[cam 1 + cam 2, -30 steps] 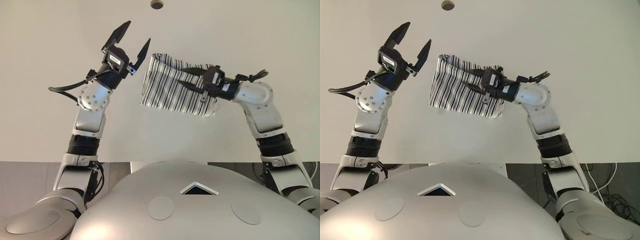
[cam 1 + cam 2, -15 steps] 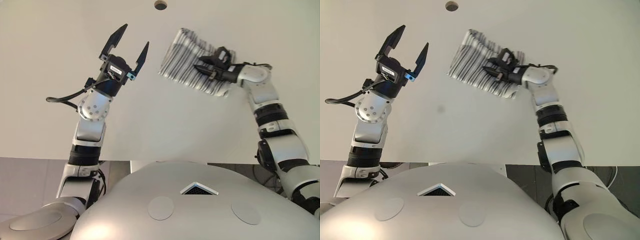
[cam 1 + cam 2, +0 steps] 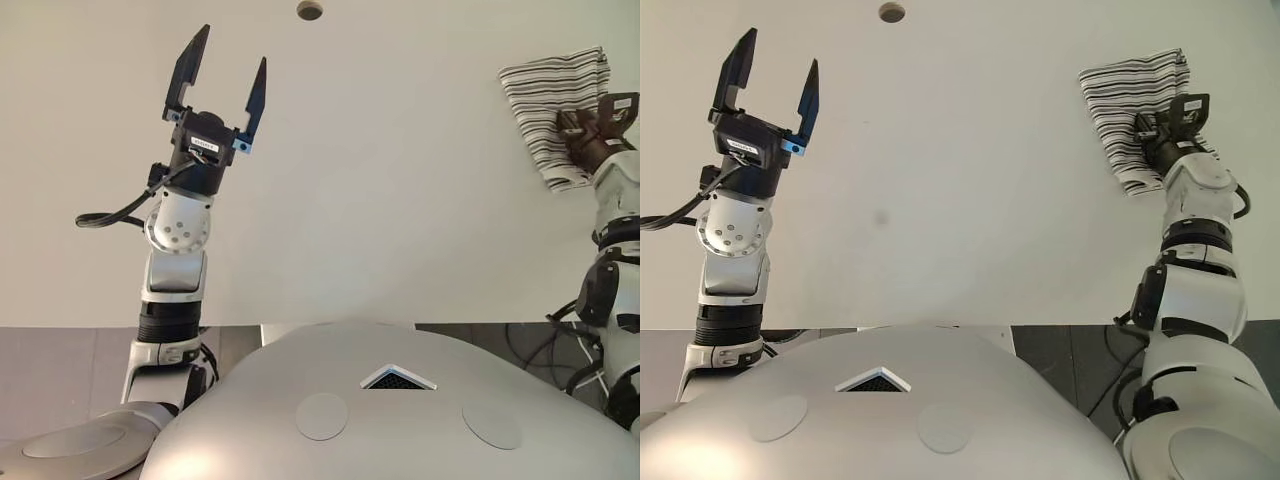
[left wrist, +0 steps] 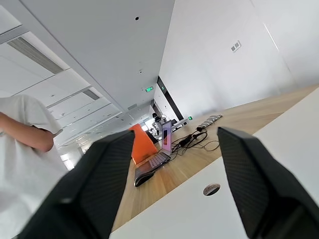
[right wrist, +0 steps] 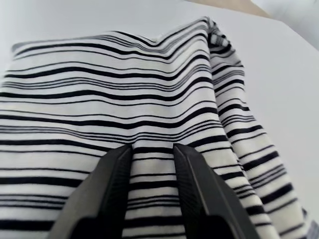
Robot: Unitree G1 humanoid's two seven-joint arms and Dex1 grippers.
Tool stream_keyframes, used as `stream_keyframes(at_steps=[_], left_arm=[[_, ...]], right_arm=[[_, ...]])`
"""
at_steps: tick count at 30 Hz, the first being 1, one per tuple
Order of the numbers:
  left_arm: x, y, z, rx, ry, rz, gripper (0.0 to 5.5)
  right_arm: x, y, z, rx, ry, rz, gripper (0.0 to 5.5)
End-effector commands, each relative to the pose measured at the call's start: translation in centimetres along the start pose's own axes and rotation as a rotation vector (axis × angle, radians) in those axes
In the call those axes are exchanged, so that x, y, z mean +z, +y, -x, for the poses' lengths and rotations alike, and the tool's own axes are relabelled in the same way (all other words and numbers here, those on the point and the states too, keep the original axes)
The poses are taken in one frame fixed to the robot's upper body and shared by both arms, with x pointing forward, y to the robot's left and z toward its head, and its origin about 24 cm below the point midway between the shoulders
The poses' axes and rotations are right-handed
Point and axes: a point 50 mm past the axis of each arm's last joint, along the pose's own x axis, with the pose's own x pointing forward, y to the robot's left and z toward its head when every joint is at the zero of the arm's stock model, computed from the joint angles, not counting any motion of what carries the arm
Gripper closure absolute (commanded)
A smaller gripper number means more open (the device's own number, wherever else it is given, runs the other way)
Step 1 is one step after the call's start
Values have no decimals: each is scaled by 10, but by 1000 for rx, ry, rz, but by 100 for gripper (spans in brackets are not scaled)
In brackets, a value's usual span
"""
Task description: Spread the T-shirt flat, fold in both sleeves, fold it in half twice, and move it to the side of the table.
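The T-shirt [image 3: 548, 105], white with thin black stripes, is folded into a small thick bundle on the right part of the white bench [image 3: 400, 200], well back from the near edge. Its folded layers show as a stack along one side, and in the right wrist view the stripes run across the cloth with a soft crease rising toward the far corner. Whether the whole bundle rests on the bench or part of it is raised, I cannot tell.

The right claw [image 5: 153, 148] is on the bundle's near side. Its two dark fingers [image 5: 115, 185] are drawn close together with a ridge of striped cloth pinched between them, so it has hold of the T-shirt. The right forearm rises to it from the bench's near right.

Over the left part of the bench, well apart from the T-shirt, the left claw [image 3: 230, 50] is held up with its fingers [image 4: 89, 184] spread wide and nothing between them.

A small round hole [image 3: 310, 10] sits in the bench top far back, between the two arms and nearer the left claw.
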Motion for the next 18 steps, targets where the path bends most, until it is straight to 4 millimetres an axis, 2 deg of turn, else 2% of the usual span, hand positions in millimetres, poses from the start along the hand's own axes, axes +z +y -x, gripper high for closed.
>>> stream_keyframes(at_steps=[1,2,5,6,8,11,13,16,18], left_arm=[[1,6,-4,73,-6,11,245],[1,10,-6,111,-11,14,245],[1,25,-12,255,-20,21,245],[0,29,-13,300,-15,6,245],[-2,28,-13,336,-6,0,245],[-6,18,-14,364,-27,-11,245],[-12,7,-16,327,-31,21,245],[-13,-5,-16,329,-105,72,245],[-18,-15,-15,331,-129,128,245]], right_arm=[[41,30,3,48,-236,-92,394],[59,39,11,22,-338,-86,394],[106,95,44,65,-638,-94,394],[115,116,53,86,-716,-82,394],[122,144,66,87,-826,-49,394],[106,175,71,86,-899,-46,394],[93,195,75,163,-925,-108,394],[77,210,81,252,-932,-177,394],[71,213,81,248,-965,-134,394]])
